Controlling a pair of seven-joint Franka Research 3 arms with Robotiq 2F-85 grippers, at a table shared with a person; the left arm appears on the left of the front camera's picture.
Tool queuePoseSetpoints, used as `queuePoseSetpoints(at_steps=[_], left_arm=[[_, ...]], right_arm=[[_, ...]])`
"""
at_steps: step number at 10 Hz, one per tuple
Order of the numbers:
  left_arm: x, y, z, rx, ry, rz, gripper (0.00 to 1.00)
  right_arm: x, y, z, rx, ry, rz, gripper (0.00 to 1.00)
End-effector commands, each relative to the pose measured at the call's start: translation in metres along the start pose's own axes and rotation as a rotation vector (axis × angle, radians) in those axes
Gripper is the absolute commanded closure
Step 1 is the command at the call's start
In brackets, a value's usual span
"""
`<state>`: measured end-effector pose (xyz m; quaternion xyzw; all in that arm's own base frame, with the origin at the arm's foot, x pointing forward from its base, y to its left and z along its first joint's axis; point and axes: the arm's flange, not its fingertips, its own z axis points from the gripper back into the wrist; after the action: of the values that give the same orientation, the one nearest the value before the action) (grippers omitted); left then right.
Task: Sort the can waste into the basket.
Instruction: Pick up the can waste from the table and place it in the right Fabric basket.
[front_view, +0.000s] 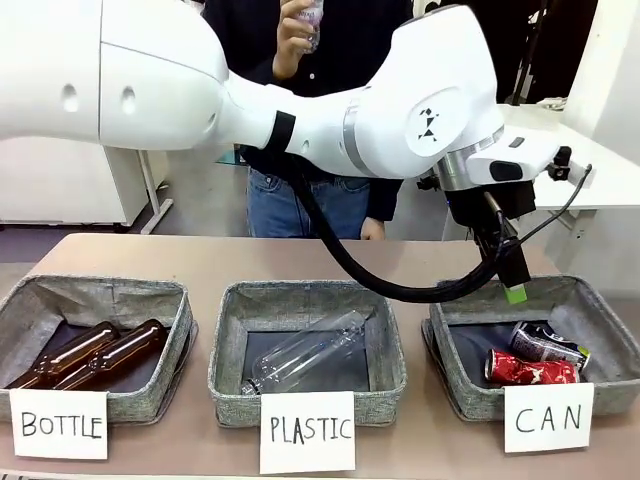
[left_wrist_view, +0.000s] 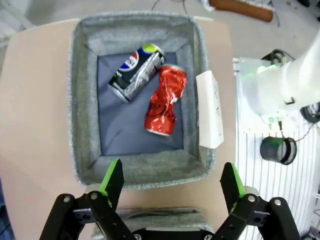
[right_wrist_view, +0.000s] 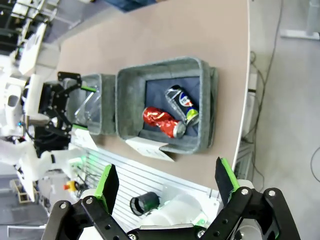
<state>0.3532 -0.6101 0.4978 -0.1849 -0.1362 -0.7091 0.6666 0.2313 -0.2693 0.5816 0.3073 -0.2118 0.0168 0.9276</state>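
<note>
Left pincer (left_wrist_view: 172, 185) spread above basket (left_wrist_view: 80, 100); dented red can (left_wrist_view: 165, 105), black can (left_wrist_view: 136, 71) inside.

black can (front_view: 548, 342): partly behind red can (front_view: 530, 371) | person: cropped at top

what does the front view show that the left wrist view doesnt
Front view alone: the brown glass bottles in the basket carded BOTTLE, a clear plastic bottle in the one carded PLASTIC, and the person across the table.

Left wrist view alone: the left gripper open and empty above the near wall of the CAN basket.

Both: the black can and the dented red can lying side by side on that basket's dark base.
</note>
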Motion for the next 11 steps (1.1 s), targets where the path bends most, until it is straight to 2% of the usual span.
queuePoseSetpoints(at_steps=[1,2,3,4,5,6,8,9,10,11], left_arm=[[-0.005,0.000,0.017,0.124,0.228,0.021,0.00],[-0.056,0.010,0.067,0.148,0.297,0.118,0.00],[-0.091,0.012,0.102,0.130,0.283,0.289,0.00],[-0.133,0.014,0.138,0.114,0.226,0.434,0.00],[-0.095,0.016,0.062,0.102,0.162,0.600,0.00],[-0.078,0.029,0.014,0.083,0.088,0.749,0.00],[-0.111,0.024,0.021,0.074,-0.081,0.934,0.00],[-0.133,0.019,0.023,0.067,-0.217,1.048,0.00],[-0.065,0.035,-0.060,0.207,-0.247,1.137,0.00],[-0.103,0.040,0.003,0.010,-0.047,0.978,0.00]], right_arm=[[0.000,0.000,0.000,0.000,0.000,0.000,0.00],[0.008,0.008,-0.003,-0.002,-0.044,0.005,0.00],[0.023,0.025,-0.014,0.033,-0.077,0.034,0.00],[0.039,0.053,-0.034,0.071,-0.074,0.084,0.00],[0.056,0.095,-0.065,0.165,-0.036,0.107,0.00],[0.063,0.122,-0.085,0.183,-0.011,0.103,0.00],[0.074,0.182,-0.124,0.277,0.021,0.077,0.00],[0.079,0.202,-0.143,0.315,0.064,0.040,0.00],[0.085,0.204,-0.149,0.352,0.124,-0.016,0.00],[0.075,0.197,-0.135,0.290,0.071,0.100,0.00]])
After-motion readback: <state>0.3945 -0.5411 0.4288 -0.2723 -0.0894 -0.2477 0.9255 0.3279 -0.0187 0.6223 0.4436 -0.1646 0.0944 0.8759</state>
